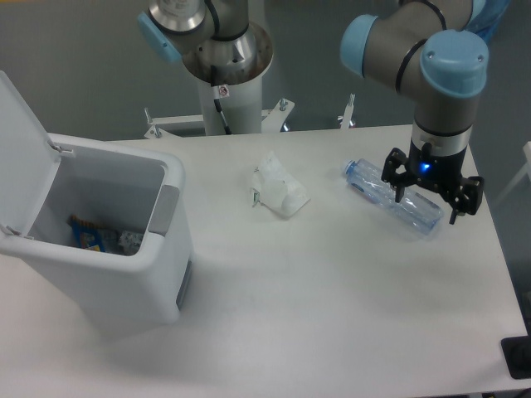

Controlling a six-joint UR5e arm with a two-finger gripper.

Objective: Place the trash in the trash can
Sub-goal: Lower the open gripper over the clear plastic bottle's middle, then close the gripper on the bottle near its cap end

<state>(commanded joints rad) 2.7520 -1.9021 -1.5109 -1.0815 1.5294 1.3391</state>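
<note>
The trash lies on the white table as two pieces. A clear bluish plastic bottle (371,183) rests on its side at the right, running diagonally toward the front right. A crumpled white translucent wrapper (279,193) sits near the middle. My gripper (428,202) hangs open high over the bottle's near half, one black finger on each side of it, and hides part of it. The trash can (124,286), a white boxy bin, stands at the left with its lid (23,162) swung up and open.
Inside the bin lie a blue packet (86,235) and some other scraps. A grey tab (163,211) sits on the bin's right rim. The arm's base column (228,79) rises behind the table. The table's right edge (508,265) runs close to the bottle.
</note>
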